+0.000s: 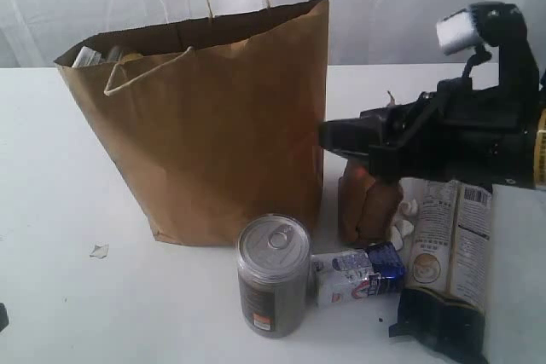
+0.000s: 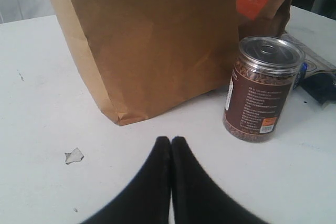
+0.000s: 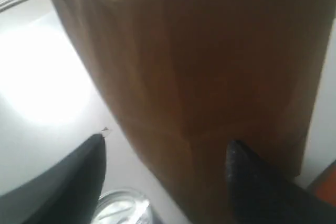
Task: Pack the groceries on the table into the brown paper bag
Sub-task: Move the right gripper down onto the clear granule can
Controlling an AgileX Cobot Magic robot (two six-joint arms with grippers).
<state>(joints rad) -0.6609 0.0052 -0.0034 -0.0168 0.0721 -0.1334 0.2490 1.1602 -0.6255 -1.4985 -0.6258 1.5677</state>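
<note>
Partly done, by the look: bag (image 1: 222,125) stands upright on table (image 1: 51,296) w/ a few items (image 1: 102,57) peeking over its rim, but 4 groceries lie outside: can (image 1: 273,274) in front, small packet (image 1: 358,274) beside it, pouch (image 1: 367,206) just beside bag, pasta packet (image 1: 448,253) further right. Right fingers (image 3: 84,177) spread wide, empty, above pouch, facing bag wall; contact w/ bag, can't tell. Left fingers (image 2: 157,182) pressed together, holding nothing, well above table facing bag & can.
</note>
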